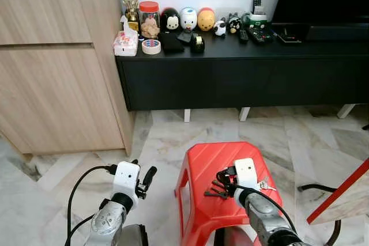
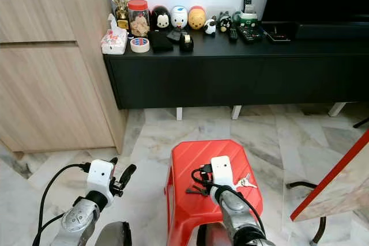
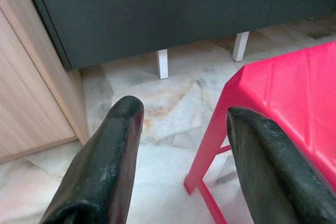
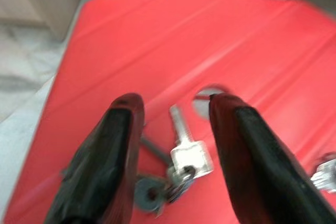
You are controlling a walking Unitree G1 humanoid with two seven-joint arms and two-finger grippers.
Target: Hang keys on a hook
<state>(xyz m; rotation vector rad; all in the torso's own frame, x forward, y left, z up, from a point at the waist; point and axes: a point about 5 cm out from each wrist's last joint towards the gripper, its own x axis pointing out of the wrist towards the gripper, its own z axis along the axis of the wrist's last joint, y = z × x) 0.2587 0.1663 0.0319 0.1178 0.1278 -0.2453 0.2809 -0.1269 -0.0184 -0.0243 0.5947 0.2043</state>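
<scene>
- Down on the red stool (image 1: pixel 202 165), right hand (image 4: pixel 176 114) poised low over the seat, fingers (image 4: pixel 113 145) spread apart with nothing gripped.
- Between those two fingers, keys (image 4: pixel 184 156) lying flat on the red plastic: one silver key pointing away from the wrist, joined to a ring and a dark round tag nearer the camera.
- Just beyond the key tip, a small round hole (image 4: pixel 207 95) in the seat, next to the tip of one finger.
- Off at the edge of the right wrist view, one more silver piece (image 4: pixel 325 174) on the seat, blurred.
- From the head views, keys (image 1: pixel 216 188) resting on the near part of the stool top, right at the white wrist block.
- Over to the left, left hand (image 1: pixel 144 180) raised beside the stool above the marble floor (image 1: pixel 323 142), fingers (image 3: pixel 105 156) parted and empty.
- Farther out, a long black TV console (image 1: pixel 242 73) against the wall, its tabletop crowded with a jar, a tape roll (image 1: pixel 151 46), round figurines and remotes.
- At the far left, a tall wooden cabinet (image 1: pixel 52 73); at the right edge, a slanted red-edged board (image 1: pixel 340 200).
</scene>
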